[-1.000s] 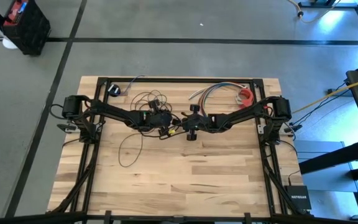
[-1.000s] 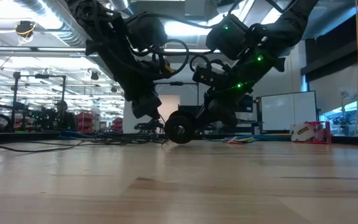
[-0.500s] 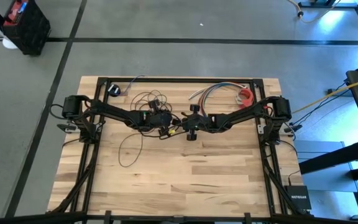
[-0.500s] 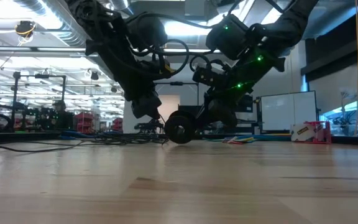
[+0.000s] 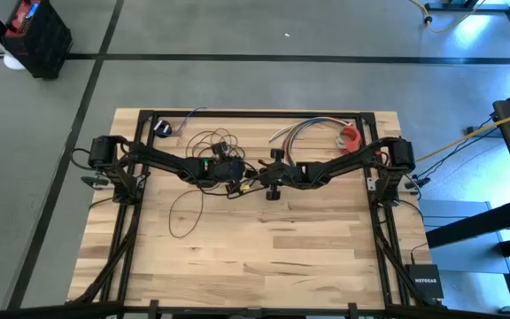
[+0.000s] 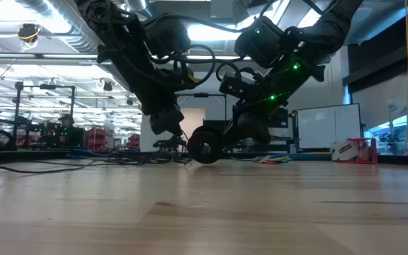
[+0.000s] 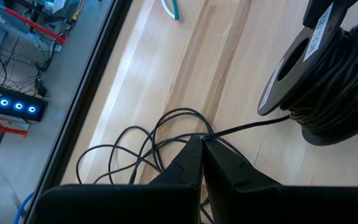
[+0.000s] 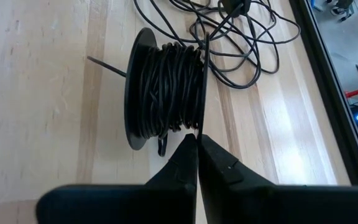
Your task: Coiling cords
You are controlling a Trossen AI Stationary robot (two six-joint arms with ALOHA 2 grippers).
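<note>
Near the counter's middle, your left tool (image 7: 202,144) is pinched closed on the cords (image 7: 135,146), and your right tool (image 8: 197,142) is closed at the spool (image 8: 163,87), already thickly wound. Toward the far edge, many loose loops remain to coil.

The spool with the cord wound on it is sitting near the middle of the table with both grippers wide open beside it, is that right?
Not quite. The spool does sit mid-table, but both grippers are shut: the wrist views show the left gripper pinching the cord and the right gripper closed at the spool's edge.
</note>
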